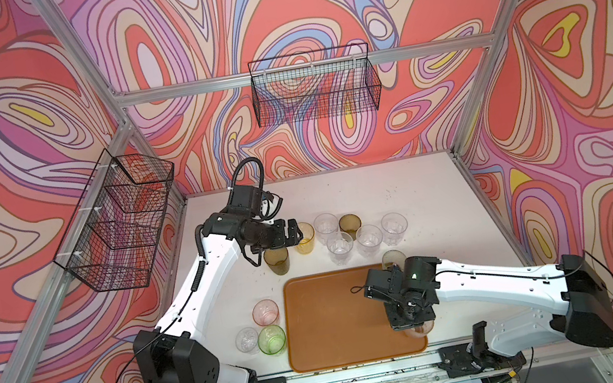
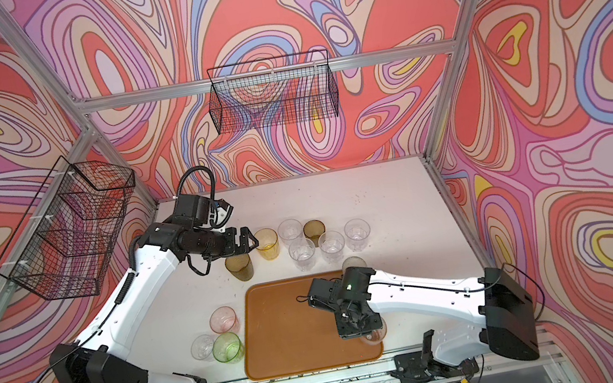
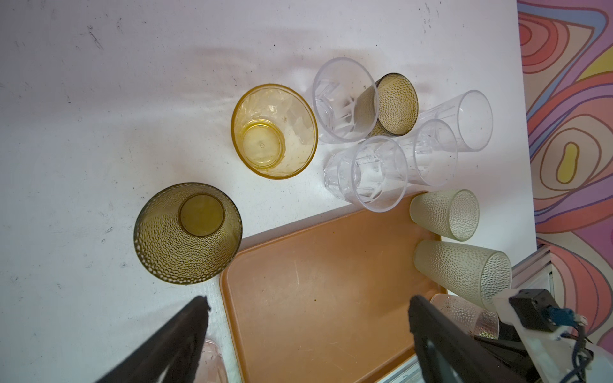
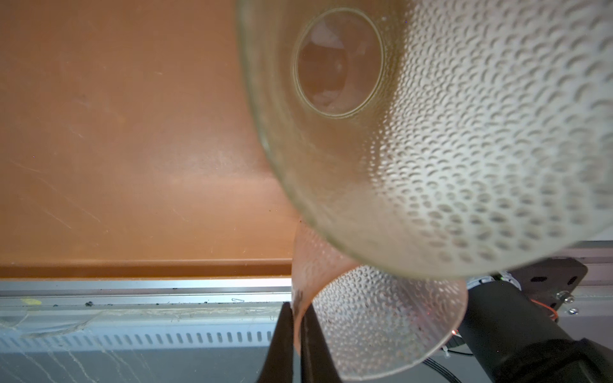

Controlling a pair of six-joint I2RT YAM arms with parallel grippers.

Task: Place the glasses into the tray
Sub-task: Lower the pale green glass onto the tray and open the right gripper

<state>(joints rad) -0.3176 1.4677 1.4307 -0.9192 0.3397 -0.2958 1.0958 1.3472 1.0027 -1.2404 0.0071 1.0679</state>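
The right gripper [image 4: 297, 310] is clenching the thin wall of a pink glass [image 4: 381, 318] at its rim. The glass is hanging below the fingers at the near right corner of the tray [image 1: 329, 315]. Whether its base is resting there I cannot tell. A frosted glass [image 4: 464, 149] is standing under the wrist, crowding close to the held one.

The risks, as I judge them:
- The pinch is gripping only the rim, so the glass may swing or slip.
- Letting go this near the tray's edge may be tipping it over the low rim.
- A sideways withdrawal may be knocking the frosted neighbour.

The left gripper [image 1: 294, 233] is hovering wide open, holding nothing. An amber glass [image 1: 305, 237] is just ahead of it and an olive glass [image 1: 277, 260] is just beside it. Closing on one may be nudging the other.
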